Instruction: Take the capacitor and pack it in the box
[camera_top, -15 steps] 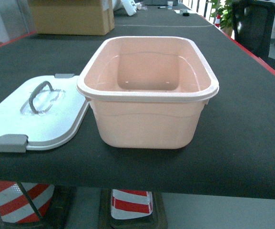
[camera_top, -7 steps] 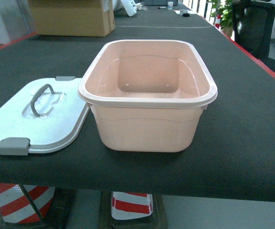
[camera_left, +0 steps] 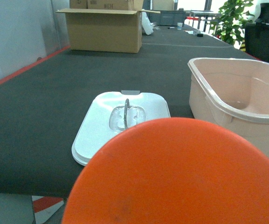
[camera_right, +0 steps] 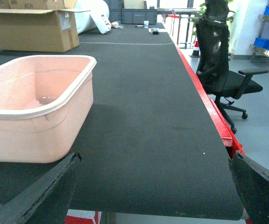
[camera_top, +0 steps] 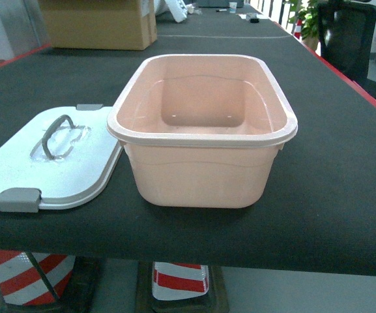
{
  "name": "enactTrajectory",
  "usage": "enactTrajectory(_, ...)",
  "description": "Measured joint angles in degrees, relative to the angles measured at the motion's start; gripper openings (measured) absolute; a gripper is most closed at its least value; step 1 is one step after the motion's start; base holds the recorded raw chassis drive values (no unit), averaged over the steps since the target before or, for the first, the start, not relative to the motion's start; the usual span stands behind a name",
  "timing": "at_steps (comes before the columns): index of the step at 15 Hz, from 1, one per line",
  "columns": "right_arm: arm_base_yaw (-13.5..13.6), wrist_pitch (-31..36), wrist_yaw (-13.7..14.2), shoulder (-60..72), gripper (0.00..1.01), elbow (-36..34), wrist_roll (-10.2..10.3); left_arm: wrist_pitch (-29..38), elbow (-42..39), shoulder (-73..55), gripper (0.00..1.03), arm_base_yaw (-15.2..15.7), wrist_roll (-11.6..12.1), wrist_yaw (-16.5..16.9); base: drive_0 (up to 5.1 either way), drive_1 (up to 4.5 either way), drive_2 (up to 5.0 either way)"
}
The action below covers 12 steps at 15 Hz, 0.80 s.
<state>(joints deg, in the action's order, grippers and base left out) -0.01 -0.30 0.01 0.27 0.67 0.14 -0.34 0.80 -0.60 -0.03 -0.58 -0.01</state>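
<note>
The peach-pink box (camera_top: 201,176) stands open and empty in the middle of the black table, and its white lid (camera_top: 51,163) with a grey handle lies flat to its left. Neither gripper shows in the head view. An orange round capacitor (camera_left: 176,177) fills the bottom of the left wrist view, held in the left gripper in front of the lid (camera_left: 101,126) and left of the box (camera_left: 237,112). It hides the left gripper's fingers. My right gripper (camera_right: 155,186) is open and empty, with its fingers (camera_right: 45,191) wide apart, right of the box (camera_right: 36,135).
A brown cardboard carton (camera_top: 100,23) sits at the table's far left. The red table edge (camera_right: 218,121) runs along the right, with a black office chair (camera_right: 223,60) beyond it. Red-and-white striped cones (camera_top: 31,274) stand under the table. A plant (camera_left: 232,18) is far back.
The head view shifted slightly a second ago, so the box and lid sit a little lower in it. Nothing in the head view has moved in the last half second.
</note>
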Motion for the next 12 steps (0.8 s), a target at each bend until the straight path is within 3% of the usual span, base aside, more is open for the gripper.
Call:
enactTrajectory(1,0.0,0.0,0.0,0.0,0.98,0.0,0.0,0.0,0.0,0.0,0.43,0.0,0.0,0.0,0.0,0.00,0.0)
enactTrajectory(2,0.0,0.0,0.0,0.0,0.98,0.0,0.0,-0.9,0.3,-1.4,0.43,1.6,1.2,4.5,0.0,0.00,0.0)
enactTrajectory(3,0.0,0.0,-0.1,0.0,0.98,0.0,0.0,6.8,0.5,-10.6,0.43,2.4,2.8,10.7,0.0,0.00,0.0)
enactTrajectory(5,0.0,0.0,0.0,0.0,0.98,0.0,0.0,23.9,2.6,-29.9,0.43,-1.7,2.9,10.4,0.0,0.00,0.0)
enactTrajectory(7,0.0,0.0,0.0,0.0,0.98,0.0,0.0,43.6,12.0,-51.3,0.43,-3.4,3.5,5.7,0.0,0.00,0.0)
enactTrajectory(8,0.0,0.0,0.0,0.0,0.98,0.0,0.0,50.7,18.9,-61.8,0.43,-6.1,4.1,3.1,0.0,0.00,0.0)
enactTrajectory(9,0.0,0.0,0.0,0.0,0.98,0.0,0.0,52.6,25.5,-70.2,0.43,-8.7,4.0,0.9,0.0,0.00,0.0)
enactTrajectory(12,0.0,0.0,0.0,0.0,0.98,0.0,0.0,45.6,48.8,-95.4,0.43,-18.0,3.4,-7.9,0.0,0.00,0.0)
